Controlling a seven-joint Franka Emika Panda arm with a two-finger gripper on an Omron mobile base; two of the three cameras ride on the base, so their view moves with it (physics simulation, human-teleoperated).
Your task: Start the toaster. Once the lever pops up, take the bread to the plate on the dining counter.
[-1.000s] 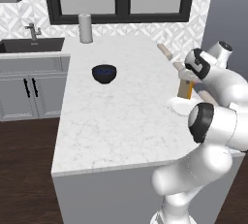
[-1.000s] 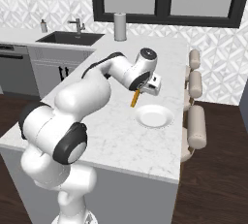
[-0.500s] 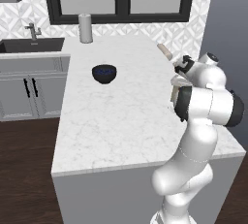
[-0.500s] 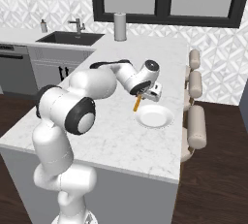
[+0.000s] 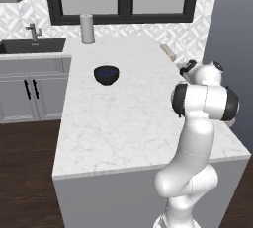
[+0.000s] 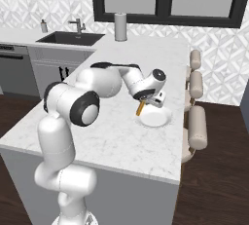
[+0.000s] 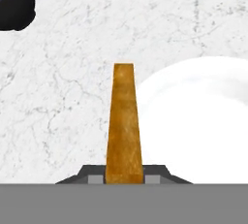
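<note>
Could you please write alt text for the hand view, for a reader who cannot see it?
The gripper holds the bread edge-on above the dining counter, its far end beside the plate rim. The dark bowl sits in one corner.

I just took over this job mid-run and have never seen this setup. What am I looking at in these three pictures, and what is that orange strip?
The white jointed machine is a robot arm on a driving base. Two pictures come from cameras on the base, behind the arm to its left and right, looking down over the white marble dining counter. The third comes from a camera on the hand, looking along its fingers.

The orange strip is the bread, a toast slice seen edge-on, pinched in the gripper. From the right base camera it hangs just at the near-left edge of the round white plate, not yet laid on it.

Also on the counter: a dark blue bowl farther left, and a paper towel roll at the back. Padded stools stand along the counter's right side.
</note>
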